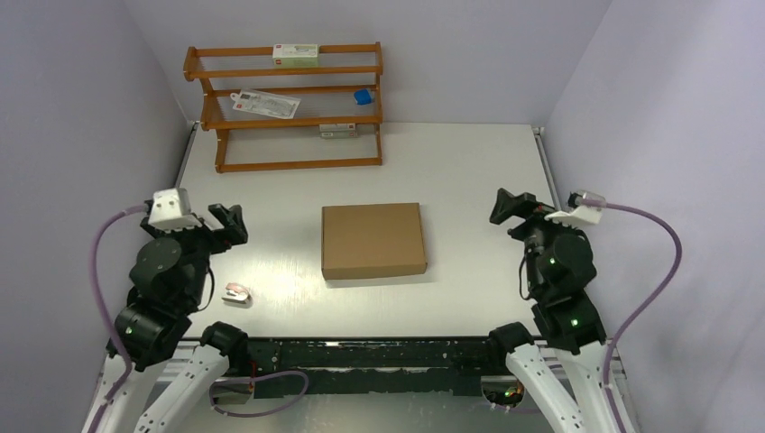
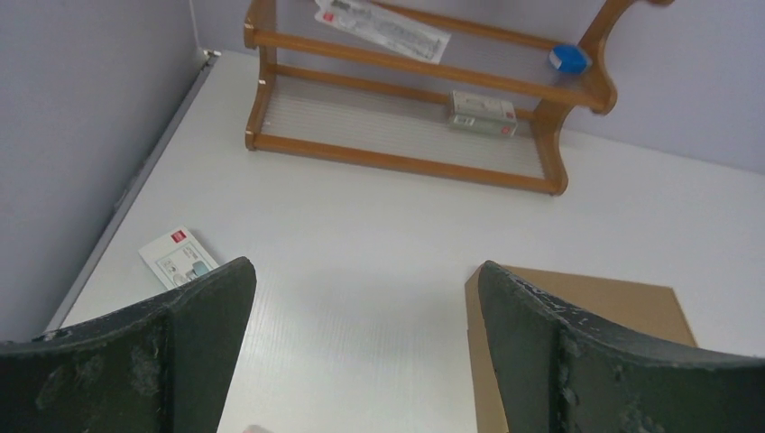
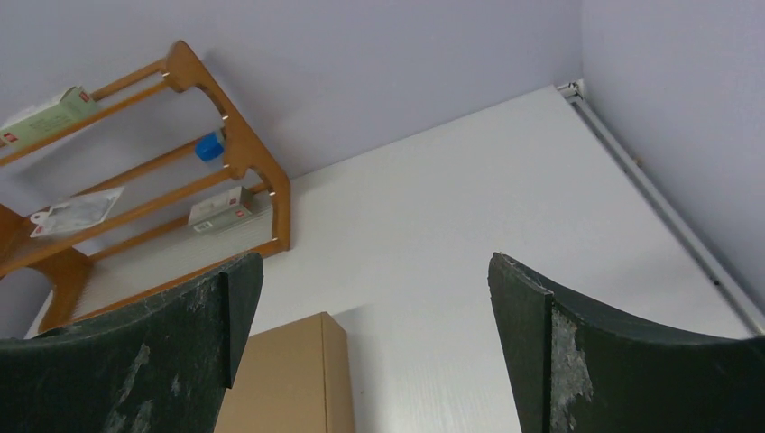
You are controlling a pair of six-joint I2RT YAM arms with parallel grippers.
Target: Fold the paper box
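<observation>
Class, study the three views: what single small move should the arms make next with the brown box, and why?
Likely just park both arms where they are. The paper box already lies closed as a shallow box mid-table, with no flap visibly standing up. The left gripper and right gripper are open, empty and well apart from it, so the folding looks done.

Three plain lilac walls close in the scene: a back wall (image 1: 451, 54), a left wall (image 1: 81, 108) and a right wall (image 1: 668, 108). Between them lies a white surface (image 1: 469, 171), with a thin metal strip (image 1: 544, 162) along its right edge where it meets the wall. A wooden rack (image 1: 298, 164) with three shelves stands at the far left of the surface, against the back wall. A soft bright patch (image 1: 280, 281) of glare lies on the near left of the surface.
</observation>
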